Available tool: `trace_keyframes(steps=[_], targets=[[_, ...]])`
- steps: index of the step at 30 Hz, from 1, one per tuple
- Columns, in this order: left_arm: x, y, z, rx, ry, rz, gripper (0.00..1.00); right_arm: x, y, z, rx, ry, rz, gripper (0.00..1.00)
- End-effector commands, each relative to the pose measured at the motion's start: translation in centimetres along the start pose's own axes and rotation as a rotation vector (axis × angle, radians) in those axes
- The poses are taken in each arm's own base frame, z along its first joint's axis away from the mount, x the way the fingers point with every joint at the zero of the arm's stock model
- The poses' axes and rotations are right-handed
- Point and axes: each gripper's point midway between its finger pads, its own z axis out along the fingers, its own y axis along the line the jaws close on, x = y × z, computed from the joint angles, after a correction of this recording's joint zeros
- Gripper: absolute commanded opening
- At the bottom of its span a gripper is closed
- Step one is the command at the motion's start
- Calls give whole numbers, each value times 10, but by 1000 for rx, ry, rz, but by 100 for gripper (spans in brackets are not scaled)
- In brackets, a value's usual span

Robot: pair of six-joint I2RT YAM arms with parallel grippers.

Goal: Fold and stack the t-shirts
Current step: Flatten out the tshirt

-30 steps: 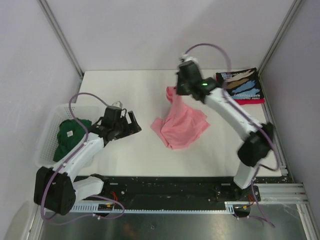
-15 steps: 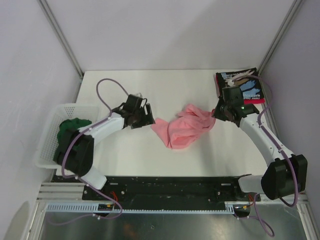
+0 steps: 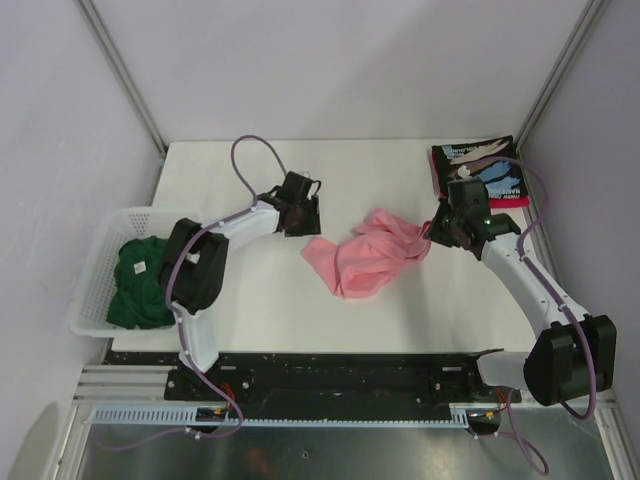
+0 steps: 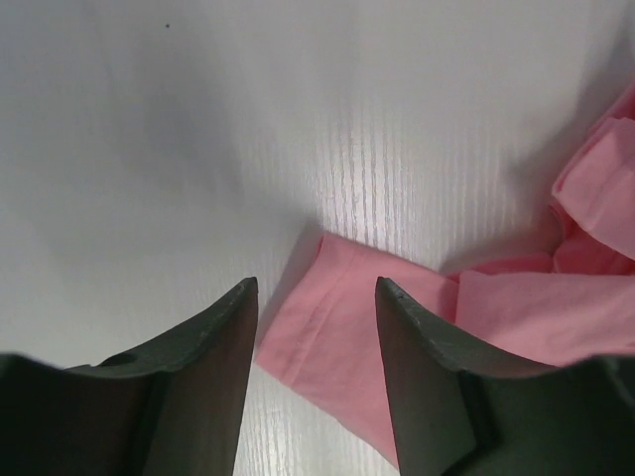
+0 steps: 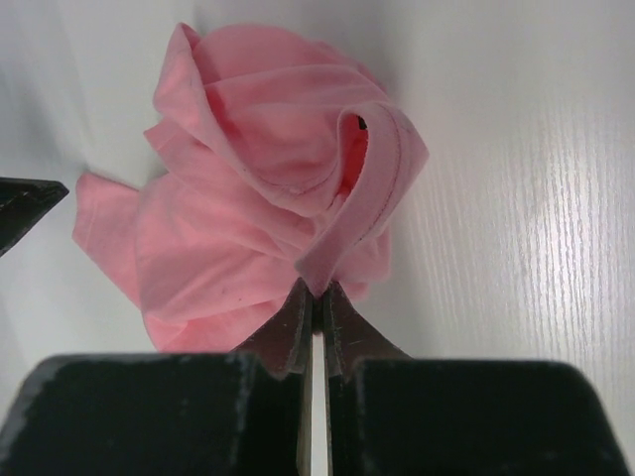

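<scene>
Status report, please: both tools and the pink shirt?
Right tool shut on pink shirt edge. Left tool open at its corner. No obstacle seen.

White arms [image 3: 522, 272] with black joints and looping purple cables [image 3: 250, 139]

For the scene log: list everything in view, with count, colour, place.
pink t-shirt: 1, light pink, crumpled mid-table
green t-shirt: 1, dark green, in basket
printed t-shirt: 1, black with streaks, folded, far right corner
red t-shirt: 1, red, under printed t-shirt
basket: 1, white, far left
table: 1, white
left fingers: 2, dark, apart at pink t-shirt's left corner
right fingers: 2, dark, shut on pink t-shirt's right edge
</scene>
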Motion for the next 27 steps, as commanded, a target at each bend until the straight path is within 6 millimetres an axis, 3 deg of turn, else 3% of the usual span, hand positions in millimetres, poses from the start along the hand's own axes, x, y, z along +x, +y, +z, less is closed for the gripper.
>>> trace_keyframes(steps=[1, 15, 17, 20, 22, 25, 27], targets=[[-12, -11, 5, -12, -22, 81, 54, -10, 8, -7, -44, -42, 11, 0], [11, -4, 29, -89, 33, 125, 43, -9, 10, -5, -66, -26, 12, 0], [13, -3, 31, -94, 38, 127, 35, -8, 10, -5, -64, -26, 12, 0], [14, -2, 32, -101, 41, 128, 13, -9, 10, -5, -64, -29, 12, 0], [10, -1, 29, -110, 30, 126, 3, -9, 10, -5, -64, -28, 12, 0], [-6, 0, 16, -133, -19, 121, 0, -12, 12, -5, -77, -39, 13, 0], [-26, 4, -5, -156, -89, 96, 0, -18, 12, -9, -87, -57, 23, 0]])
